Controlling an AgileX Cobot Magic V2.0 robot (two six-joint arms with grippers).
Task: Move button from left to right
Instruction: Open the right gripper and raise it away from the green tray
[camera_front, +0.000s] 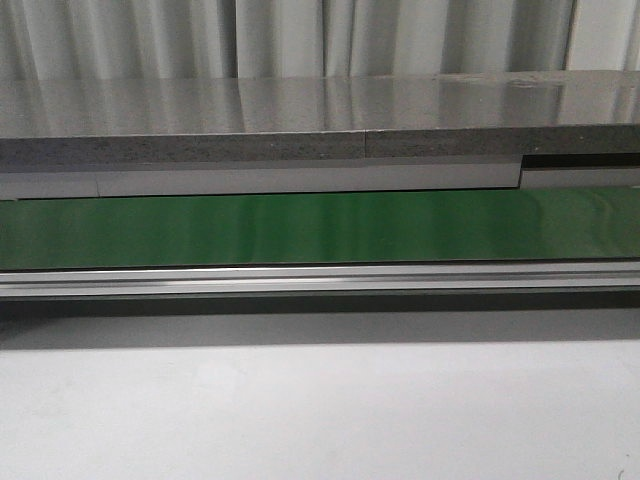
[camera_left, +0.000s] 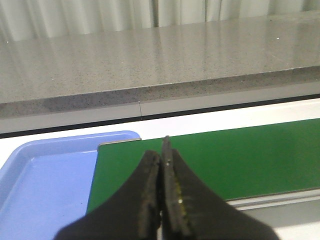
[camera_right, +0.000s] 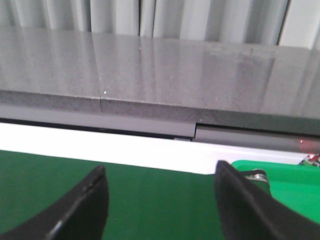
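Note:
The button is out of view in all three views. My left gripper (camera_left: 163, 150) is shut with nothing between its dark fingers, hovering over the end of the green belt (camera_left: 215, 160) beside a blue tray (camera_left: 45, 180). My right gripper (camera_right: 160, 175) stands open over the green belt (camera_right: 150, 200), its two black fingers wide apart with nothing between them. Neither gripper shows in the front view, where only the green belt (camera_front: 320, 228) runs across.
A grey stone-look counter (camera_front: 300, 125) runs behind the belt. An aluminium rail (camera_front: 320, 278) edges the belt's near side, with white tabletop (camera_front: 320, 410) in front. A bright green tray (camera_right: 292, 187) sits by the right gripper's far finger.

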